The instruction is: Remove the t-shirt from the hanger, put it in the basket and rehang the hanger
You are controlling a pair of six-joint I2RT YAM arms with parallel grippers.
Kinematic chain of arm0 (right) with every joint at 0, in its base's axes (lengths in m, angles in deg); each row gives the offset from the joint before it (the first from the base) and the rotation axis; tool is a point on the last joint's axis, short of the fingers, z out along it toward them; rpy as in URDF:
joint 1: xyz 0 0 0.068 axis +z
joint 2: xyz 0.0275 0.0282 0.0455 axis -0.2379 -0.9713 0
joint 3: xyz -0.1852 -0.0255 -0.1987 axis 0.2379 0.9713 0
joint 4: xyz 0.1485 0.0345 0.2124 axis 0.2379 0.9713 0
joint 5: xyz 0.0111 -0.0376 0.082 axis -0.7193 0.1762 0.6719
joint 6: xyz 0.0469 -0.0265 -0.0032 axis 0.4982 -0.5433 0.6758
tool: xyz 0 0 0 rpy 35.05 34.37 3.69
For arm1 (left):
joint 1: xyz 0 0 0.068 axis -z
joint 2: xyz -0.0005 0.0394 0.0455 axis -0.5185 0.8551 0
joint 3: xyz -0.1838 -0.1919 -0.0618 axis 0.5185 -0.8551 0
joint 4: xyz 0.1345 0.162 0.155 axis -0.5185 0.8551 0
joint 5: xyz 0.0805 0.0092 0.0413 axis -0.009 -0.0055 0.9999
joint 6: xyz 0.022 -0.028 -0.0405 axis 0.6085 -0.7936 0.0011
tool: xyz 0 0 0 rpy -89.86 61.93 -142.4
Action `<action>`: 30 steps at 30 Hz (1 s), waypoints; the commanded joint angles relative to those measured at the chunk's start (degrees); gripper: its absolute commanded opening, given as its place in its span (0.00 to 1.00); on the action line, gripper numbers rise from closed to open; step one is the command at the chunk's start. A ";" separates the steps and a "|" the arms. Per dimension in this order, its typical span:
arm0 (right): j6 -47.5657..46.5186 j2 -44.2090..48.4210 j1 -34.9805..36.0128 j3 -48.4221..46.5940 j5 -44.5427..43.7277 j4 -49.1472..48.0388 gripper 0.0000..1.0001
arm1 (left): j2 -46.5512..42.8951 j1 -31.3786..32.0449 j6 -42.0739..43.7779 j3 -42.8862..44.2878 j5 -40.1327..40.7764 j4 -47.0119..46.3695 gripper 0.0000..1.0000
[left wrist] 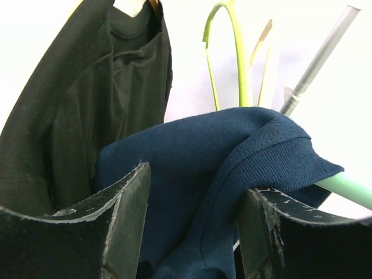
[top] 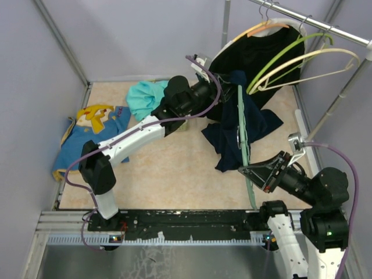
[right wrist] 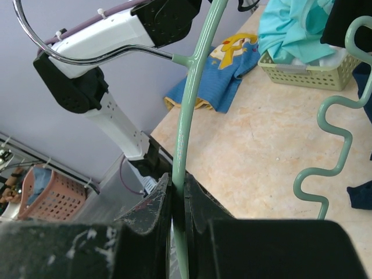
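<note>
1. The left gripper (left wrist: pixel 192 232) has its jaws spread wide. The navy t-shirt (left wrist: pixel 197 168) lies in the gap between them and is not pinched.
2. In the left wrist view, the ribbed collar of the shirt runs down just beside the right-hand finger (left wrist: pixel 261 232) and touches it. The cloth also reaches behind the tip of the left-hand finger (left wrist: pixel 122 221).
3. Beyond these jaws hangs a black t-shirt (left wrist: pixel 87 104). A lime green hanger (left wrist: pixel 238 52) and the metal rail (left wrist: pixel 322 52) stand further back, to the right.
4. The right gripper (right wrist: pixel 177 200) is clenched on the pale green hanger (right wrist: pixel 186 116). Its two fingers press the thin bar from both sides, and the bar goes straight up out of the jaws.
5. From above, the pale green hanger rises from the right jaws toward the left jaws, and the navy t-shirt is draped over its upper part. The top of the shirt is at the left jaws, and the loose lower part hangs down between the two grippers, above the table (top: pixel 174 168).
6. Past the right jaws, across the table, the right wrist view shows a basket (right wrist: pixel 308 70) with teal cloth (right wrist: pixel 290 23) in it, and a blue shirt with a yellow figure (right wrist: pixel 232 64) at the table edge.
</note>
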 commanded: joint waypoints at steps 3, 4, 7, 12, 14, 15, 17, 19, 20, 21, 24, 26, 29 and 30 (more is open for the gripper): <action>-0.37 2.57 1.11 -3.10 7.49 1.39 0.00 | -1.34 -3.03 1.53 2.50 -0.75 -3.87 0.66; -0.52 2.53 1.11 -3.23 7.05 1.56 0.00 | -1.45 -2.99 1.43 2.54 -2.21 -3.77 0.68; 0.00 2.40 1.11 -3.43 6.05 0.57 0.00 | -2.14 -3.00 2.53 1.95 -7.70 -2.27 0.75; 3.00 2.31 1.11 -2.39 6.02 -4.58 0.00 | -5.50 -2.99 4.19 -3.66 -12.79 -1.05 0.76; 3.77 2.19 1.11 -1.76 6.30 -5.91 0.00 | -7.23 -3.04 4.54 -6.27 -14.53 -1.79 0.76; 4.00 2.09 1.11 -1.56 6.39 -6.19 0.00 | -7.84 -3.02 4.63 -7.58 -15.76 -2.25 0.76; 4.02 1.77 1.11 -1.54 6.37 -6.52 0.00 | -8.85 -2.99 4.30 -9.57 -18.15 -2.77 0.76; 4.21 1.51 1.07 -1.39 6.29 -6.89 0.00 | -9.44 -2.99 4.02 -10.82 -20.69 -2.76 0.76; 4.46 1.38 1.12 -1.25 6.31 -7.26 0.00 | -9.56 -2.99 3.99 -11.38 -21.75 -2.59 0.76; 4.91 1.34 1.11 -0.97 6.35 -8.13 0.00 | -9.61 -3.03 3.84 -11.55 -22.82 -2.19 0.76; 6.67 1.23 1.11 0.01 7.05 -10.95 0.00 | -9.36 -2.94 3.95 -11.62 -24.48 -0.05 0.75; 8.22 1.04 1.11 0.77 7.77 -12.92 0.00 | -9.22 -2.99 4.11 -11.80 -24.33 0.47 0.72; 8.85 0.58 1.11 1.72 8.54 -14.14 0.00 | -8.86 -2.99 3.79 -11.92 -23.10 -0.01 0.69; 8.85 0.29 1.10 1.89 8.80 -14.17 0.00 | -8.71 -2.99 3.77 -11.88 -22.66 -0.60 0.69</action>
